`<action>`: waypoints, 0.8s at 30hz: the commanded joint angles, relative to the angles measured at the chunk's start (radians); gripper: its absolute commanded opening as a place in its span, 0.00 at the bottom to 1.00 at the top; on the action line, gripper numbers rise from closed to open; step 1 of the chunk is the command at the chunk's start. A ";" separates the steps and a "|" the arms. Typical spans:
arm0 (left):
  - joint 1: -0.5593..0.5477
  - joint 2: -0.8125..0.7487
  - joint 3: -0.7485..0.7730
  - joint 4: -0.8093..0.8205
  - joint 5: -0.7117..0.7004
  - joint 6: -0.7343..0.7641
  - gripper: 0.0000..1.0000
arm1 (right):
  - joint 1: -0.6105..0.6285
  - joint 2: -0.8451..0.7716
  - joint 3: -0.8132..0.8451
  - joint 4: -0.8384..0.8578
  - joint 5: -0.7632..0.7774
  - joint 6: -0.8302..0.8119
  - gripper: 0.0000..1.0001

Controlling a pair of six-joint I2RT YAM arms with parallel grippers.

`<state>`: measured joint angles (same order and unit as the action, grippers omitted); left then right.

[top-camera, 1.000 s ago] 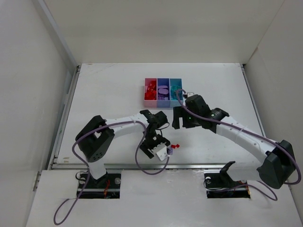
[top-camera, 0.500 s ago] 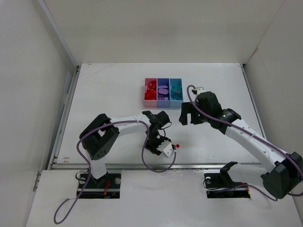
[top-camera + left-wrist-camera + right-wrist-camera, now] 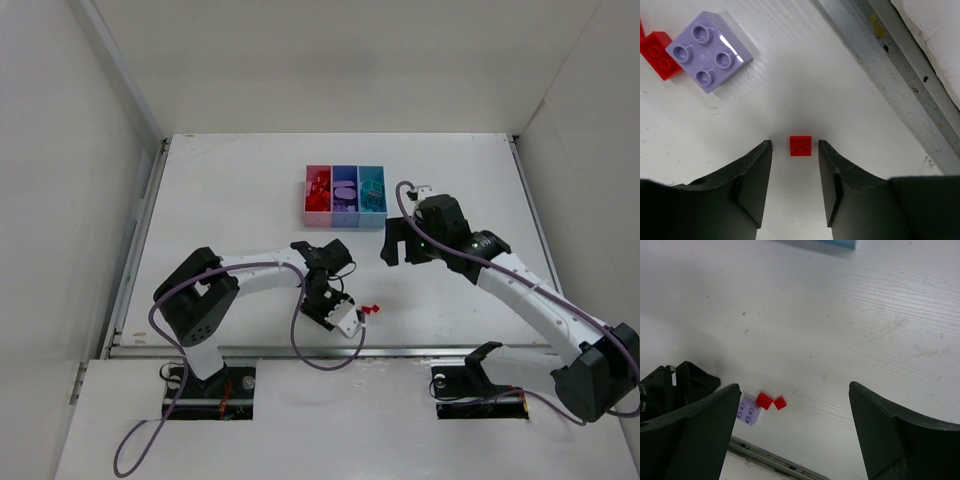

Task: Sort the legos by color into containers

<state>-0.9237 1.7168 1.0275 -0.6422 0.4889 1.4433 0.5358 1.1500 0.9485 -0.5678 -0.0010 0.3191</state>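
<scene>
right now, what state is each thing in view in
left end effector, open, jaws either side of the tiny red brick, not touching it
right end effector, wide open, empty
tiny red brick, flat on the table, ungripped
lilac four-stud brick, loose, studs up
larger red brick, loose beside the lilac one
pink bin, red pieces inside
purple bin, lilac pieces inside
light blue bin, teal inside
</scene>
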 commanded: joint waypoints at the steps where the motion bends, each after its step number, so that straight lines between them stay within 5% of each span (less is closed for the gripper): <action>1: 0.000 0.006 -0.052 -0.033 -0.082 -0.023 0.37 | -0.008 -0.027 -0.007 0.042 -0.010 -0.012 0.94; 15: -0.041 0.017 -0.073 -0.002 -0.072 -0.066 0.23 | -0.017 -0.027 0.003 0.042 0.019 -0.003 0.94; 24: -0.050 -0.003 -0.093 0.009 -0.062 -0.086 0.00 | -0.017 -0.027 0.003 0.042 0.019 0.015 0.94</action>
<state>-0.9611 1.6806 0.9890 -0.5983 0.4320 1.3678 0.5240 1.1458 0.9485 -0.5674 0.0044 0.3210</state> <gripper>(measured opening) 0.153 0.944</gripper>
